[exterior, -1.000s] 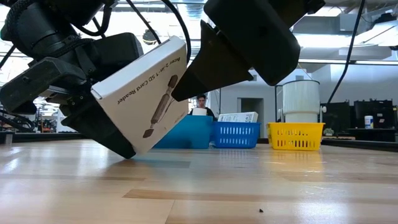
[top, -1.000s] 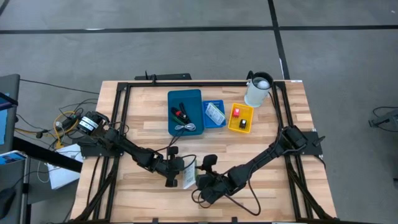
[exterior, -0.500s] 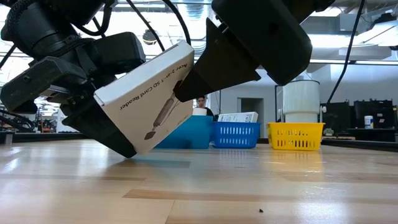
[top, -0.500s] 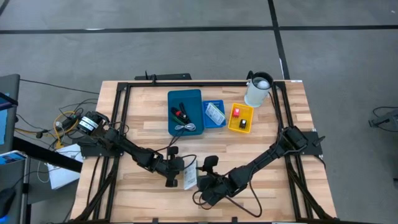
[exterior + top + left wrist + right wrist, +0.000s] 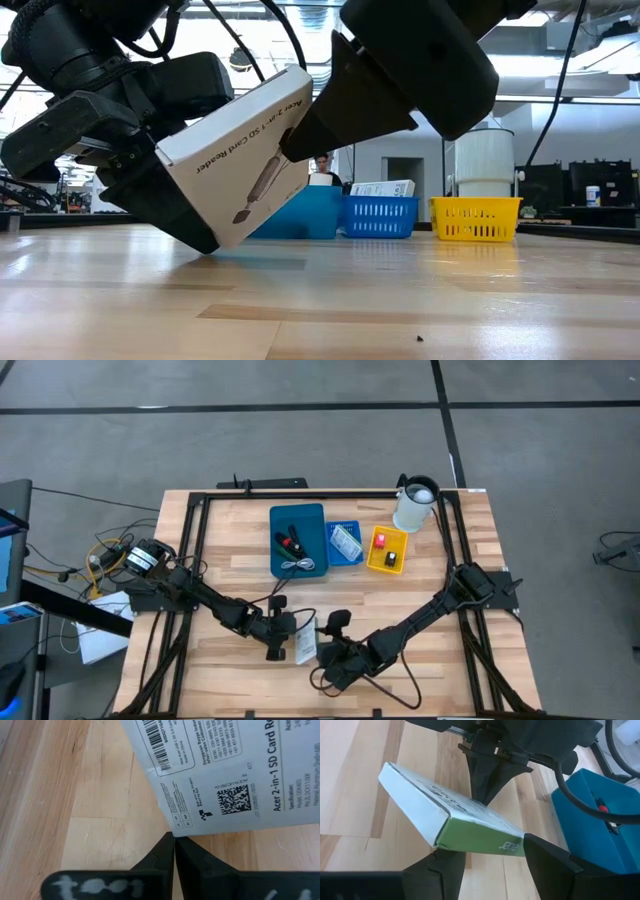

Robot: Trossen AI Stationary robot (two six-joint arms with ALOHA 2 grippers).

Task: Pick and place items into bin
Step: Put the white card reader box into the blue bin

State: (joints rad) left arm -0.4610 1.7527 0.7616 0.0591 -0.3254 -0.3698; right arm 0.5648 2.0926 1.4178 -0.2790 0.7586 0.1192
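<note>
A white card-reader box (image 5: 235, 150) with a green end (image 5: 485, 840) stands tilted just above the table, between my two grippers near the table's front middle (image 5: 305, 647). My left gripper (image 5: 174, 840) is shut, and its tips sit at the box's lower edge. My right gripper (image 5: 486, 849) comes from the other side and is part open around the box's raised green end. Whether the box's low end touches the wood is not visible. My left gripper touches the lower edge of the box's printed upper face with its shut fingertips, slanting down from the table's left. The box's low end leans on these fingers (image 5: 170, 215). My right gripper has the box's green end (image 5: 515, 845) between its two part-open fingers, one finger (image 5: 447, 865) on each narrow side. The fingers slant down from the table's right, and this end is raised, so the box is tilted.
At the table's far side stand a blue bin (image 5: 298, 540) with black cables and a red piece, a small blue basket (image 5: 344, 543) with a white packet, a yellow basket (image 5: 387, 550) with small pieces, and a white jug (image 5: 415, 505). Black frame rails (image 5: 195, 550) run along the table's sides.
My right gripper has edged slightly toward the table's right with the box's raised end. The box stays tilted against my left gripper.
</note>
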